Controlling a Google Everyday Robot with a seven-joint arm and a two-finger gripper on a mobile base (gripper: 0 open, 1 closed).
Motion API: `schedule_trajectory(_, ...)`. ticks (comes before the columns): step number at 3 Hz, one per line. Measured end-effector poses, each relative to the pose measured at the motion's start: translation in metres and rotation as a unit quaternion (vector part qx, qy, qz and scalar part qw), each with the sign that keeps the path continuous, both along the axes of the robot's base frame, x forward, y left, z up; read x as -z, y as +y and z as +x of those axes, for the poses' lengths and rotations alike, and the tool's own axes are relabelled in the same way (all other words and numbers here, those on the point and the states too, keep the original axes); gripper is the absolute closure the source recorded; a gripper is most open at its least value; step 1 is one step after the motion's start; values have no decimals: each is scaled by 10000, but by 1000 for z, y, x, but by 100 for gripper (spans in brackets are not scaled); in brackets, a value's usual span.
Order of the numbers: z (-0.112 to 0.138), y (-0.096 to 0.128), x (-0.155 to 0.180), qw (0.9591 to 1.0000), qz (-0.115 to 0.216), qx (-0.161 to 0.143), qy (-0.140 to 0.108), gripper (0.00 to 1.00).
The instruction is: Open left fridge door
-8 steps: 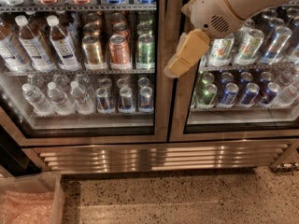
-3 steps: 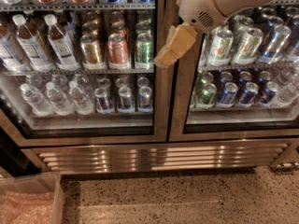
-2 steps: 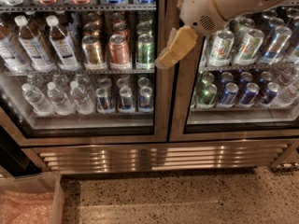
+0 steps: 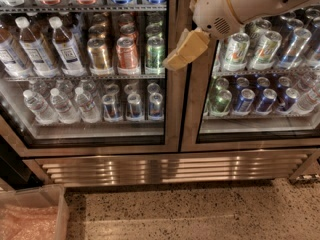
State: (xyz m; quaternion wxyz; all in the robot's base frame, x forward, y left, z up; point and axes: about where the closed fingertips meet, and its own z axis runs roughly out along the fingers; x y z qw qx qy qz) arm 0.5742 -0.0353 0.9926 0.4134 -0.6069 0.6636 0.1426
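Observation:
The fridge (image 4: 170, 170) fills the view, with a louvred steel grille along its base. The left fridge door (image 4: 172, 115) is shut; behind its glass stand water bottles and cans on shelves. My gripper (image 4: 174, 62), tan-coloured at the end of the white arm (image 4: 235, 6), hangs in front of the door's right-hand steel upright, at the seam between the two doors, level with the middle shelf. I cannot see whether it touches the frame.
The right door (image 4: 260, 134) is also shut, with cans behind it. A translucent plastic bin (image 4: 31, 215) stands on the speckled floor (image 4: 190, 214) at the lower left. A dark gap lies to the left of the fridge (image 4: 10, 169).
The gripper has moved left and slightly up, from in front of the right door to the steel uprights at the middle. Both doors stay shut.

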Motion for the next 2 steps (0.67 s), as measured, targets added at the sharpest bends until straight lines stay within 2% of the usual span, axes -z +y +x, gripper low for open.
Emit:
schedule_trajectory(1,0,0,0,10000,0,0,0,48)
schedule_trajectory(2,0,0,0,10000,0,0,0,71)
